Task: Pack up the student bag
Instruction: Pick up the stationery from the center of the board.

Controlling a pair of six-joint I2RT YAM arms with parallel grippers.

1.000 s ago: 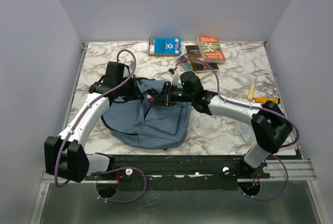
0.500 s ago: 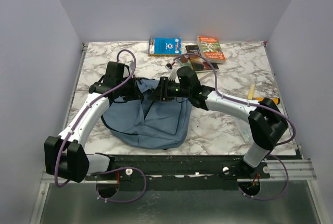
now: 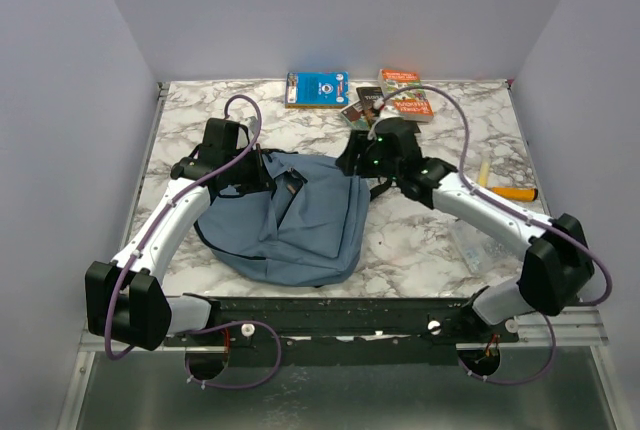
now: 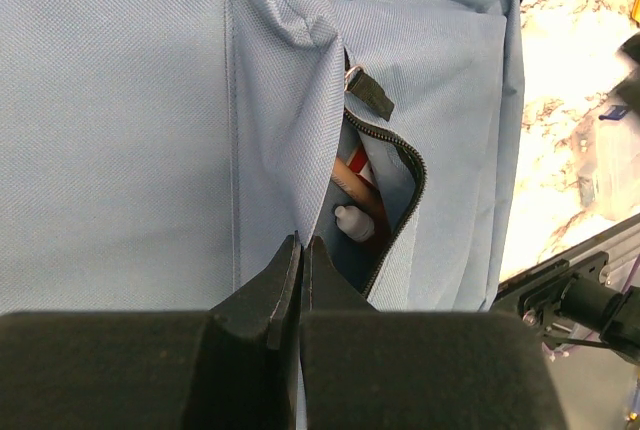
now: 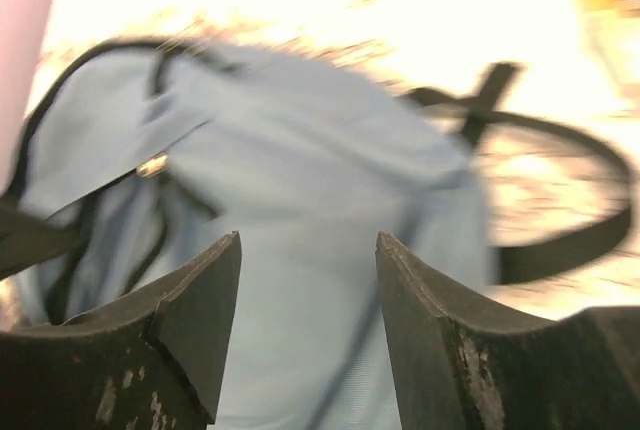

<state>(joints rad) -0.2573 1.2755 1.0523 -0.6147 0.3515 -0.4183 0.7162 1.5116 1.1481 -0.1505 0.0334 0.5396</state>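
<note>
Bag (image 3: 320, 222): with left pincer (image 4: 300, 246) pinching the pocket (image 4: 275, 130) edge open, take your spread, empty right pincer (image 5: 308, 250) to the yellow and orange sticks next

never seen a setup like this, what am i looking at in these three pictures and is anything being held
Two robot arms are fixed at the near edge of a marble table. One picture looks down from above; the other two come from a camera on each wrist. A blue backpack lies in the middle, with books at the far edge. The left gripper is shut and seems to pinch the edge of the backpack's open pocket, which has small items inside. The right gripper is open and holds nothing.
</note>
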